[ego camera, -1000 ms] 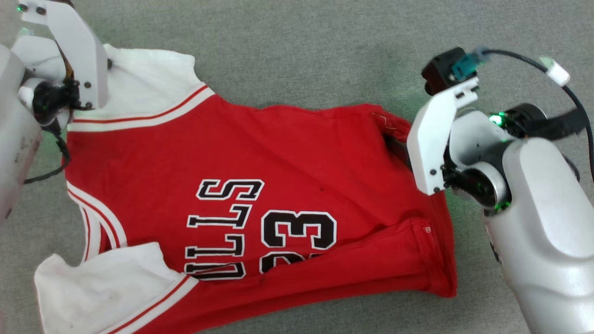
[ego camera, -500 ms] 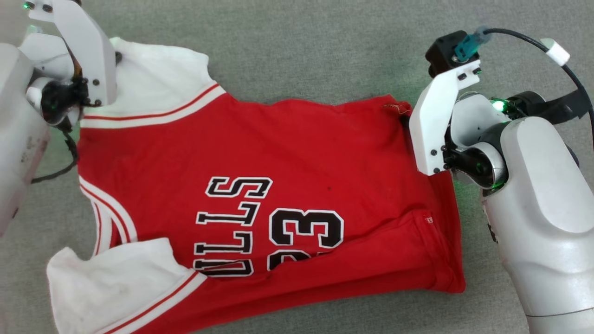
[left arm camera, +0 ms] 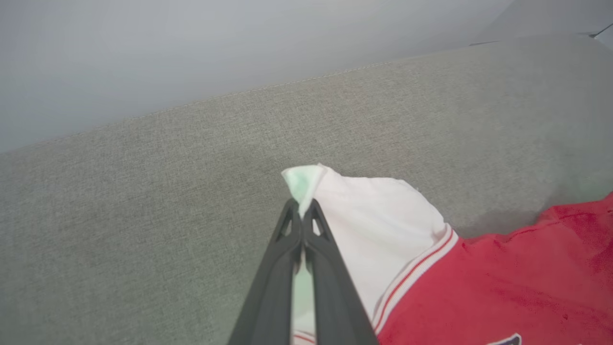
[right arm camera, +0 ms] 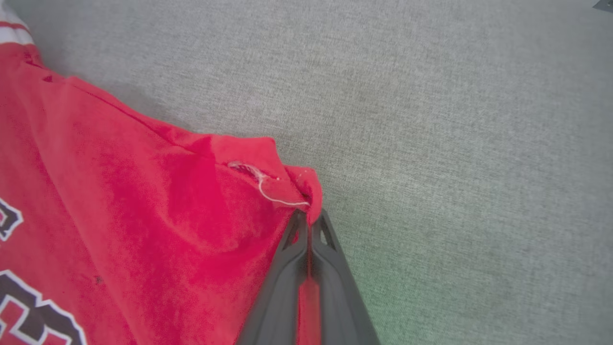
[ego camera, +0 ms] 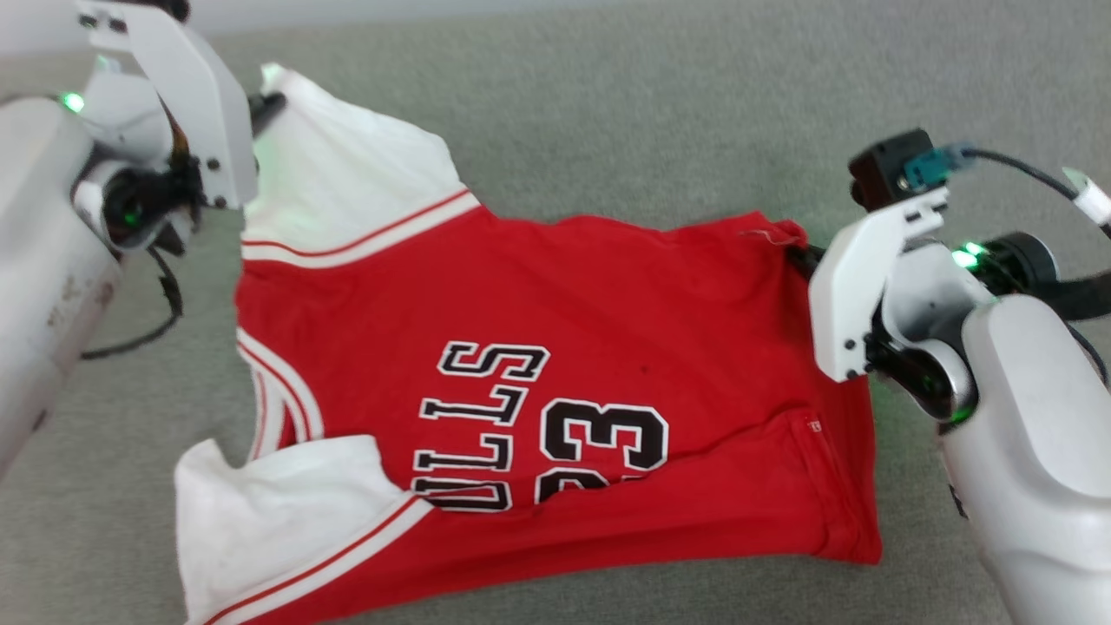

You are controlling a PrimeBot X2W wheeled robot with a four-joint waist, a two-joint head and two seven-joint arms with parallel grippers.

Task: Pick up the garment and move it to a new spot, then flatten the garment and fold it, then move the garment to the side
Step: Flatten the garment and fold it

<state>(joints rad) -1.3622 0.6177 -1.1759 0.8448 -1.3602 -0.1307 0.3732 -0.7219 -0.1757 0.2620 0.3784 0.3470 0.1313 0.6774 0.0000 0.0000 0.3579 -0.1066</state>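
Spreading judged underway: garment [ego camera: 555, 347] is pinched by L gripper [left arm camera: 301, 211] at 11 o'clock sleeve [ego camera: 347, 182], by R gripper [right arm camera: 309, 218] at 2 o'clock hem [ego camera: 772, 239]; fold & side move are left.

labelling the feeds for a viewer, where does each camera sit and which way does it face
Head view: on the head, facing down at the garment on grey fabric; both forearms, left gripper and right gripper show.
Left wrist view: on that wrist, along its shut fingers to the pinched white sleeve corner.
Right wrist view: on that wrist, along its shut fingers to the pinched red hem corner.
Shared: both wrist views show red garment and grey fabric.
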